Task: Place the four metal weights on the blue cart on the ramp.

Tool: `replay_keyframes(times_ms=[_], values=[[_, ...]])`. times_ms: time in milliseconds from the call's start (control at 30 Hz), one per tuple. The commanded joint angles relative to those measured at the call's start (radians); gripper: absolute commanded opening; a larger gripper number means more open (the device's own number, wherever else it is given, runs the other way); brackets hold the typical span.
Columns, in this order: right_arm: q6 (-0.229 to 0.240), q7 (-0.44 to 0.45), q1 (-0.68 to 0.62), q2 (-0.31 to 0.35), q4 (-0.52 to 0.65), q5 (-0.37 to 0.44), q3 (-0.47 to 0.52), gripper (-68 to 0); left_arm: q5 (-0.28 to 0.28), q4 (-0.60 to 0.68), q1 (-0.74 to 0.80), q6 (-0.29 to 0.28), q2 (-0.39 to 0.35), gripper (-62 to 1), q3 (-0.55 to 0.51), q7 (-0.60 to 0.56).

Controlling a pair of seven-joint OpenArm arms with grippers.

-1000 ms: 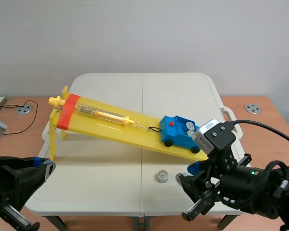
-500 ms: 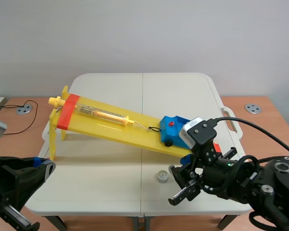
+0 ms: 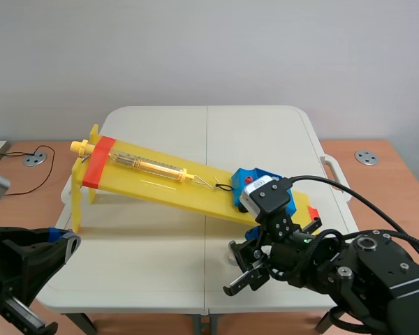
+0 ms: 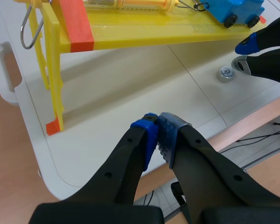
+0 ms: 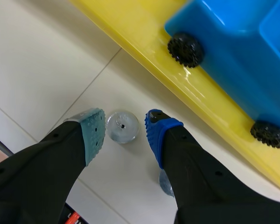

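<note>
A small round metal weight (image 5: 122, 126) lies on the white table beside the yellow ramp (image 5: 130, 37). My right gripper (image 5: 125, 133) hangs open just over it, one pad on each side, not touching. The blue cart (image 5: 233, 60) stands on the ramp's low end, right beyond the weight; the right arm covers part of it (image 3: 253, 177) in the scene view, so its load is hidden. From the left wrist the same weight (image 4: 225, 73) shows beside the right fingers (image 4: 252, 44). My left gripper (image 4: 157, 135) is shut on nothing, raised at the table's near left corner (image 3: 63, 241).
The ramp (image 3: 160, 178) slopes down from a red-banded top on yellow legs (image 3: 77, 202) at the left to the cart. A spring scale (image 3: 150, 166) lies on it, hooked to the cart. The table edge (image 3: 126, 303) is close to both arms.
The right arm has moved left along the table front, from beside the cart to over the weight, with its fingers now either side of it. The left arm has kept still.
</note>
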Motion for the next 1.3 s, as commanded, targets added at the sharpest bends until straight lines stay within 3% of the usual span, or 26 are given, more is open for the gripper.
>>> replay_keyframes(times_ms=[0, 567, 1267], values=[[-0.051, 0.153, 0.089, -0.006, 0.051, 0.022, -0.016, -45.3, -0.059, 0.070, -0.026, -0.026, 0.005, -58.2, -0.015, -0.099], [-0.103, 0.167, 0.134, -0.047, -0.035, -0.001, -0.072, -45.3, -0.059, 0.070, -0.026, -0.026, 0.006, -58.2, -0.015, -0.099], [-0.159, 0.143, 0.139, -0.047, -0.080, -0.019, -0.106, -46.2, -0.059, 0.070, -0.026, -0.026, 0.006, -58.2, -0.015, -0.100]])
